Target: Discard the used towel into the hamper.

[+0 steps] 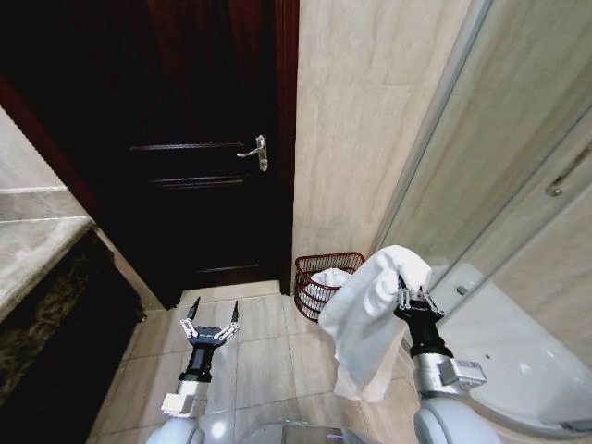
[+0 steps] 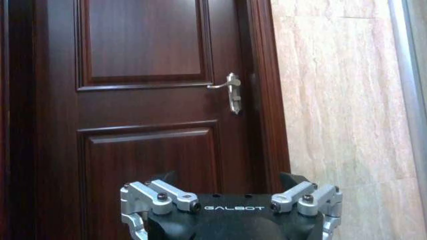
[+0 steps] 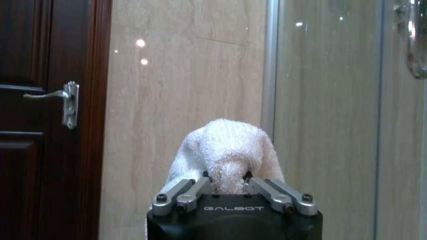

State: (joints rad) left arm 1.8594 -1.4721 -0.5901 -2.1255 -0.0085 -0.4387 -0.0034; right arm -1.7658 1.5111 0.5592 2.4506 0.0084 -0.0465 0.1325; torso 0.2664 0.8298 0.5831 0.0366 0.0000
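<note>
Right end effector: the right end effector [image 1: 404,298] is raised in front of the robot, its fingers pinched shut on a fold of the white terry-cloth towel [image 1: 370,310]; in the right wrist view the cloth bulges up between the closed fingers [image 3: 200,187].
Why held so: gripping one bunched fold lets the rest of the towel hang free below the hand, so it can fall clear once let go; that is my reading.
Towel: it drapes down from the grip, its lower edge hanging near the beige floor tiles [image 1: 264,365], just in front of the hamper.
Hamper: the small round dark reddish-brown open-weave basket [image 1: 314,277] stands on the floor against the beige tiled wall [image 1: 356,139], in the corner between the dark wooden door [image 1: 203,157] and the glass shower screen [image 1: 490,176]; something white already lies inside it.
Why there: tucked in the corner, it stays clear of the doorway.
Left end effector: the left end effector [image 1: 211,319] hovers well above the floor on the robot's left, fingers spread apart and empty, facing the door; it looks idle.
Progress: the towel is carried but not yet over the hamper's rim, so the drop remains undone.
</note>
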